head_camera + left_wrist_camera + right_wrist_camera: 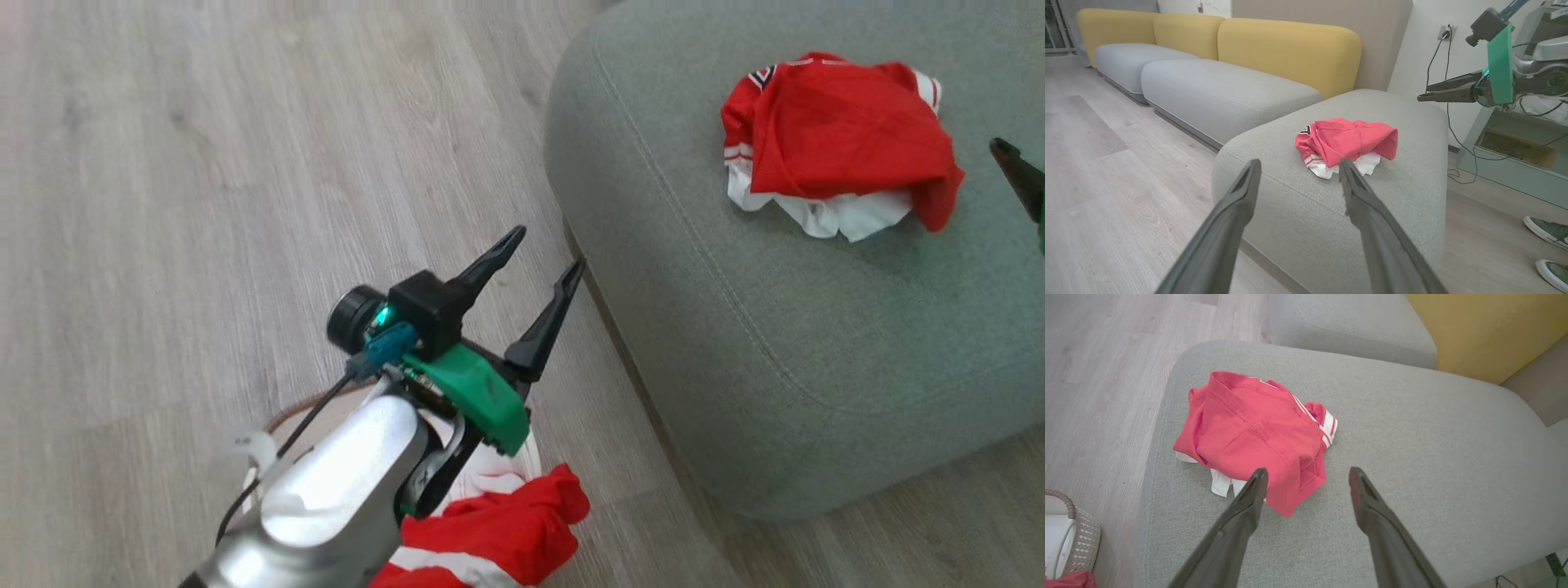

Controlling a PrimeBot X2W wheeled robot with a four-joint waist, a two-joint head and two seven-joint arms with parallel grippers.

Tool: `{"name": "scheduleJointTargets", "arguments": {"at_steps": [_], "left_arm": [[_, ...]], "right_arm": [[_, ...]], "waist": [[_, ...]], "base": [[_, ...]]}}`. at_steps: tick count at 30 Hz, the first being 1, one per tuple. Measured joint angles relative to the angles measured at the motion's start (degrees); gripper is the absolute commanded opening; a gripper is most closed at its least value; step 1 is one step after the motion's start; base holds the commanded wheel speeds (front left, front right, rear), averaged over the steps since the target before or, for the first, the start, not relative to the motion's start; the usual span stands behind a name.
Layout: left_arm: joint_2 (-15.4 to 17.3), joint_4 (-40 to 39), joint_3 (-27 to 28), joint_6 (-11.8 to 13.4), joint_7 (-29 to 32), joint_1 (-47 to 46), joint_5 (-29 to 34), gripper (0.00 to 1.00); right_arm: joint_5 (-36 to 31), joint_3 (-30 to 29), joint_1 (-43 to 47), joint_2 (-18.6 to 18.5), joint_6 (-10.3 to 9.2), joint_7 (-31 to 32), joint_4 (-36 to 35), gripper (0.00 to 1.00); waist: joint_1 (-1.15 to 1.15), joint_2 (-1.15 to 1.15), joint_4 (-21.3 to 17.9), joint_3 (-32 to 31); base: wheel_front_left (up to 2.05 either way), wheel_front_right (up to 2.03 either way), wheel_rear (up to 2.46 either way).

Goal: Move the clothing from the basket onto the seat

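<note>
Right gripper (1308, 471) is spread wide and empty, its fingers angled down over the seat (1412, 437), just beside a crumpled red garment (1257, 433) lying there. Left gripper (549, 248), also spread and empty, points toward the seat's corner. Its forearm is raised over the basket (1081, 543), which holds another red garment (498, 531).

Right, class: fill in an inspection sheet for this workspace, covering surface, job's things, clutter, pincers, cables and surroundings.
Surface: grey-green seat, fabric, rounded corners.
Job's things: crumpled red garment lying on the seat; second red garment in the basket on the floor.
Clutter: nothing seen.
Pincers: left pincer open, empty, aimed at the seat; right pincer open, empty, over the seat beside the crumpled red garment.
Cables: black cable hanging from a wall socket.
Surroundings: wood floor, yellow-backed sofa, a person's shoes.
</note>
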Motion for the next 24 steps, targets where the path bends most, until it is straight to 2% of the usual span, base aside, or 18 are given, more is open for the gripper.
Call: {"name": "scheduleJointTargets", "arguments": {"at_steps": [12, 18, 24], "left_arm": [[3.6, -4.25, 3.42, 3.2, -1.16, 6.52, -2.02, 1.0], [5.94, -6.95, 5.82, 5.69, -1.68, 9.46, -3.0, 1.0], [8.87, -9.55, 9.36, 8.59, -2.21, 15.11, -3.47, 1.0]], "right_arm": [[0.6, 0.69, 0.44, -4.61, 0.0, -8.55, -5.54, 1.0], [1.52, -2.89, 3.18, -6.01, 0.0, -14.27, -8.48, 1.0], [1.57, -9.98, 12.0, -5.92, 0.0, -16.99, -9.95, 1.0]], "waist": [[0.0, 0.0, 4.74, -4.89], [0.0, 0.0, 7.93, -6.32], [0.0, 0.0, 10.6, -6.99]], "base": [[0.0, 0.0, 0.0], [0.0, 0.0, 0.0], [0.0, 0.0, 0.0]]}}
